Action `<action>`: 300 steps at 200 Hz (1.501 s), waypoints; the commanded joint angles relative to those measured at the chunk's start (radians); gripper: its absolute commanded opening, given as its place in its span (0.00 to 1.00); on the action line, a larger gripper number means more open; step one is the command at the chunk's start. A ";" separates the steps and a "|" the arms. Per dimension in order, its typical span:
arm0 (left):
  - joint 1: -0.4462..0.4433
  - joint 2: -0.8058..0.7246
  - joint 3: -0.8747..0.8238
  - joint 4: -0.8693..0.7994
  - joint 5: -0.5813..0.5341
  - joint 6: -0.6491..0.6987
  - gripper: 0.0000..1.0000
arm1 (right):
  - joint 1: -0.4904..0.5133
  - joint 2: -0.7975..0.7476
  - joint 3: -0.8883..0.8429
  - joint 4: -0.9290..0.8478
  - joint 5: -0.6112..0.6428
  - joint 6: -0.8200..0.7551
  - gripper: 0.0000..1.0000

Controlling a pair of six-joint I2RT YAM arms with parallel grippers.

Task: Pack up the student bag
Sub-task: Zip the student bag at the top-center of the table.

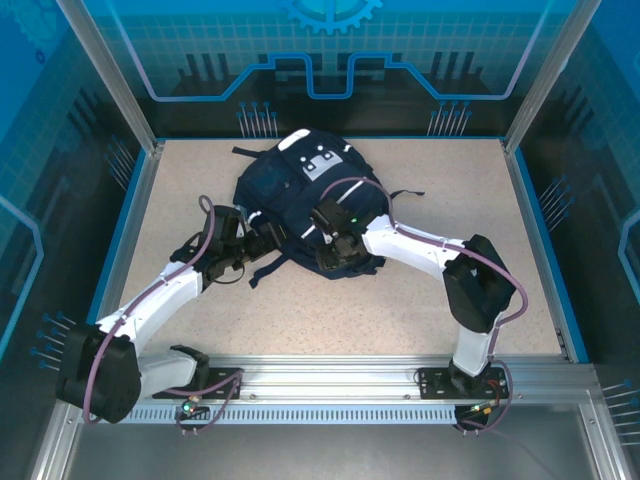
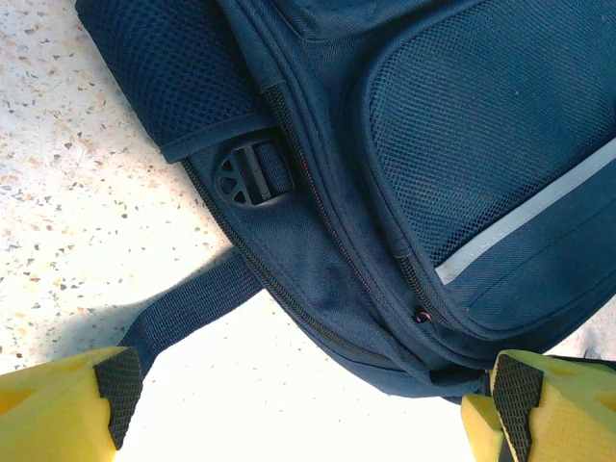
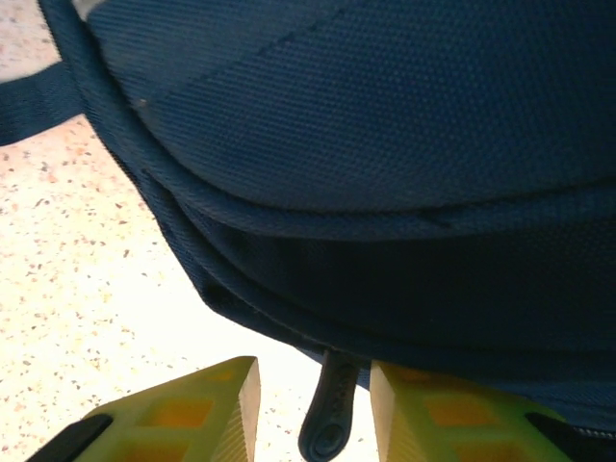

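Note:
The student bag [image 1: 300, 190], a large navy backpack with a white patch near its top, lies flat mid-table. Its mesh pocket, reflective stripe and zip lines appear in the left wrist view [image 2: 462, 144]. My left gripper [image 1: 262, 243] sits at the bag's lower left edge, open wide [image 2: 313, 404], with bare table and the bag's hem between its yellow fingers [image 2: 58, 404]. My right gripper [image 1: 335, 262] rests at the bag's near edge. Its jaws [image 3: 315, 395] stand narrowly apart around a dark zipper pull [image 3: 332, 414] hanging from the bag [image 3: 385, 125], with a gap showing on the left side.
A loose dark strap [image 2: 192, 303] trails from the bag's left side onto the speckled table [image 1: 450, 200], and a black buckle lies against that side. Blue walls and metal posts enclose the table. A metal rail [image 1: 330, 385] runs along the near edge.

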 commanded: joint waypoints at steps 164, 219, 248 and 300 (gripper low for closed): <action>-0.041 0.251 -0.072 0.479 0.246 -0.461 0.78 | 0.011 -0.039 -0.002 0.116 -0.142 0.027 0.00; -0.043 0.348 -0.042 0.560 0.223 -0.483 0.69 | 0.010 -0.043 0.006 0.135 -0.154 0.041 0.00; -0.037 0.349 -0.026 0.494 0.159 -0.461 0.49 | 0.005 -0.060 -0.007 0.084 -0.051 0.048 0.00; 0.000 0.336 -0.026 0.441 0.132 -0.370 0.19 | -0.116 -0.168 -0.130 0.074 0.015 0.055 0.00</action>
